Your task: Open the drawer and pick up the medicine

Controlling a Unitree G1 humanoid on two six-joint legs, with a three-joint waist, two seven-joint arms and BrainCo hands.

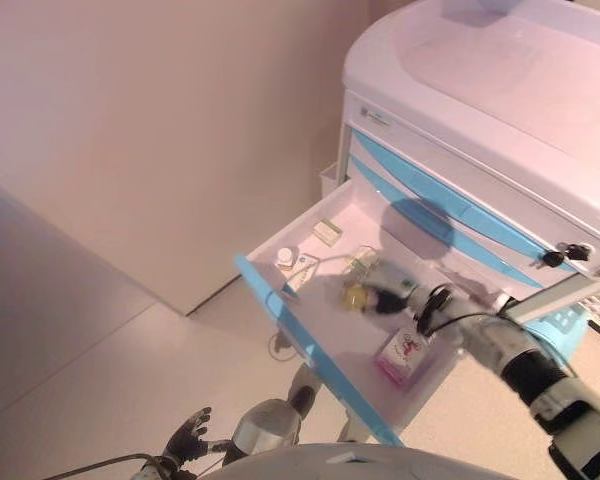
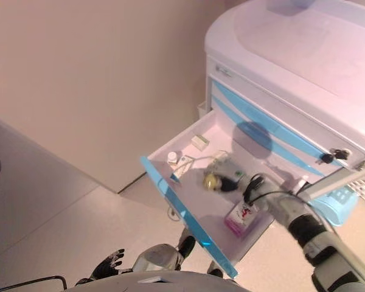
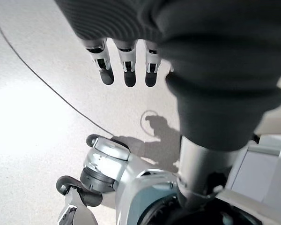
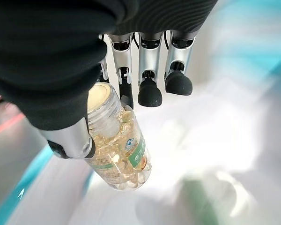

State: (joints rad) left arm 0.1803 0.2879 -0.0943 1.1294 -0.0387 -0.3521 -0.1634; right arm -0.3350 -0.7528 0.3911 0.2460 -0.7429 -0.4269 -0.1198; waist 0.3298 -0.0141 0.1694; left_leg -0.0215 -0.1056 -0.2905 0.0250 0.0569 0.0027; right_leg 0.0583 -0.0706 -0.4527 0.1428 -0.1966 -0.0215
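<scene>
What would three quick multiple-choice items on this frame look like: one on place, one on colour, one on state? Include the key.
1. Where is the pink box?
A. On top of the cart
B. In the open drawer, near its front edge
C. On the floor

2. What colour is the front of the open drawer?
A. Blue
B. Red
C. Black

3. What is the right hand doing?
A. Hanging open and empty
B. Gripping the drawer front
C. Holding a clear bottle of yellow capsules between thumb and fingers

Key: 1 B, the box lies inside the drawer, toward its blue front. 2 A, a blue strip runs along the drawer's front in both eye views. 3 C, the right wrist view shows the bottle held against the thumb; the left hand hangs open near the floor.
</scene>
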